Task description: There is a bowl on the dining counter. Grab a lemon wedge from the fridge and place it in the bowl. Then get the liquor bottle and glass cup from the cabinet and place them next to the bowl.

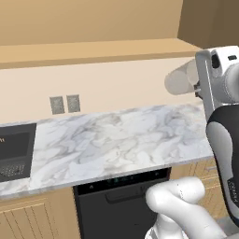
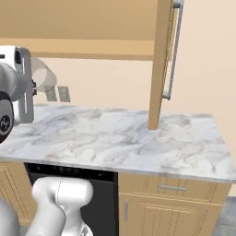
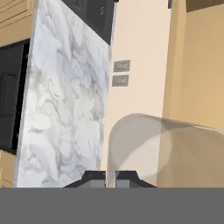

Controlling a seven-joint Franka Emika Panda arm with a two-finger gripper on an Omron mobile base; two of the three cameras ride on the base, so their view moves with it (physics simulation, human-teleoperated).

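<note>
One glass cup, clear and faintly grey with straight, slightly tapered sides, lies on its side in the air above the marble counter, pinched at its rim by the one gripper, whose two fingers are nearly together. On the cream wall behind sit two grey outlets. Under the veined top are a black dishwasher and light wood doors, with the tan cabinet open above.
</note>
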